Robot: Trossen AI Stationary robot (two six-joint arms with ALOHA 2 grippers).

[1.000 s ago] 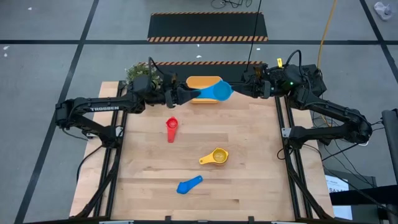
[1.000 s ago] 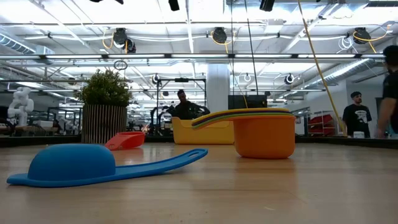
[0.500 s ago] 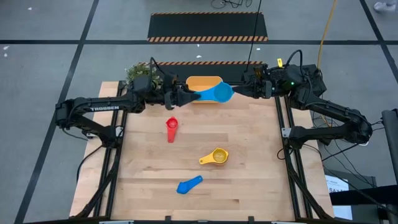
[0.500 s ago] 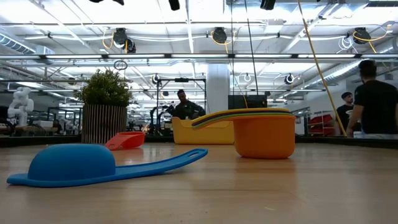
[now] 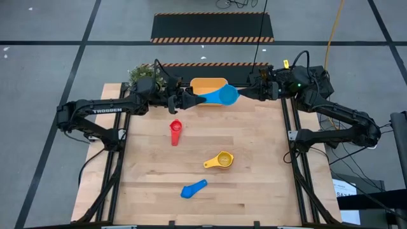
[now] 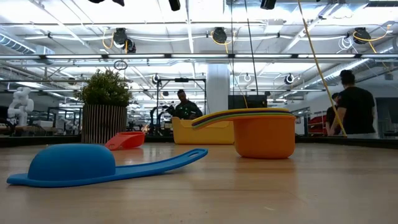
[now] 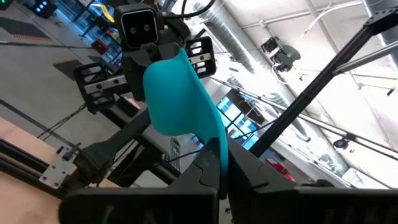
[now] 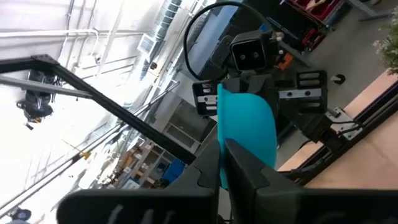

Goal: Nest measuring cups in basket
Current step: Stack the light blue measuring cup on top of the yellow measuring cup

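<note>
The wooden surface carried an orange-yellow basket at its far edge, beside a potted plant. Over the basket's near rim a light blue cup hung between both arms: the left gripper was clenched on its handle and the right gripper clenched on its opposite rim. Nearer than the basket lay a red cup, then a yellow cup, and farthest from it a dark blue cup.
</note>
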